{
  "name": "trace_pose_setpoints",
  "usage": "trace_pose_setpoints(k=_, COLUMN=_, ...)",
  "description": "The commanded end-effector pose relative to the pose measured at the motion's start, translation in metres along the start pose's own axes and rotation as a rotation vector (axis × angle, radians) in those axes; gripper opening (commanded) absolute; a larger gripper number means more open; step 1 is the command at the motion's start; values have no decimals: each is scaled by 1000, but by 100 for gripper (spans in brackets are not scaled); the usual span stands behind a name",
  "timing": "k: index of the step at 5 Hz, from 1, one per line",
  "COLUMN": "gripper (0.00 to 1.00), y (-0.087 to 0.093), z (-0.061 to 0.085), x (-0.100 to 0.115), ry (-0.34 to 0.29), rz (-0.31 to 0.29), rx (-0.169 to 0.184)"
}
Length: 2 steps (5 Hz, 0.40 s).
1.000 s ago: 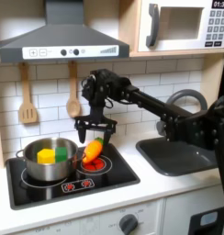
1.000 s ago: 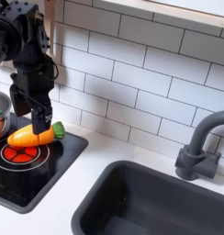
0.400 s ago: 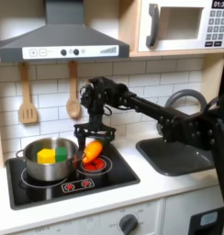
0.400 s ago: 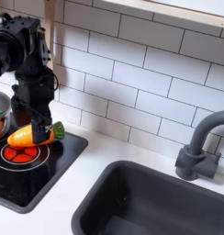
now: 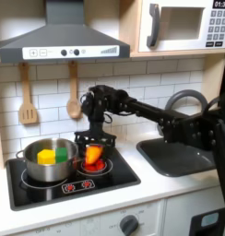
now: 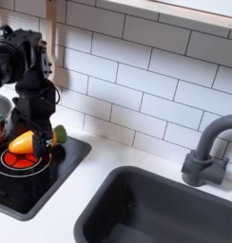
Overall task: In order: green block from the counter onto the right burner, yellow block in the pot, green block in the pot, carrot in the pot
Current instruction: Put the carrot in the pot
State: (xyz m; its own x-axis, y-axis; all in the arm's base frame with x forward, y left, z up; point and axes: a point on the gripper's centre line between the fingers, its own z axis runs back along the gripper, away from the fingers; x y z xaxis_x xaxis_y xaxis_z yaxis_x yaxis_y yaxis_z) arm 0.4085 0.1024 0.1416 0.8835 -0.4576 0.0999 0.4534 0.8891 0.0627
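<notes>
Black arm bent low over stovetop (image 5: 59, 180), tool (image 6: 36, 142) pointing down, open around carrot (image 6: 24, 143).

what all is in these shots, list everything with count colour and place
shiny steel pot: 1, silver, stovetop's left burner in the first exterior view
small yellow cube: 1, yellow, in pot
small green cube: 1, green, in pot
orange toy carrot: 1, orange, green tip, over red burner
black stovetop: 1, inset in white counter
dark grey sink: 1, with grey faucet
wooden utensils: 2, on wall
microwave: 1, upper shelf
range hood: 1, grey
gripper: 1, black, around carrot
</notes>
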Motion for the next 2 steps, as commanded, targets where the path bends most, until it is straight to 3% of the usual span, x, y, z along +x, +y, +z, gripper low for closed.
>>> trace_pose_setpoints(k=1, gripper=100, y=2, z=-6, x=3, ry=-52, rz=31, rx=58)
trace_pose_setpoints(k=2, gripper=41, y=-1, z=-3, x=9, ry=-74, rz=35, rx=66)
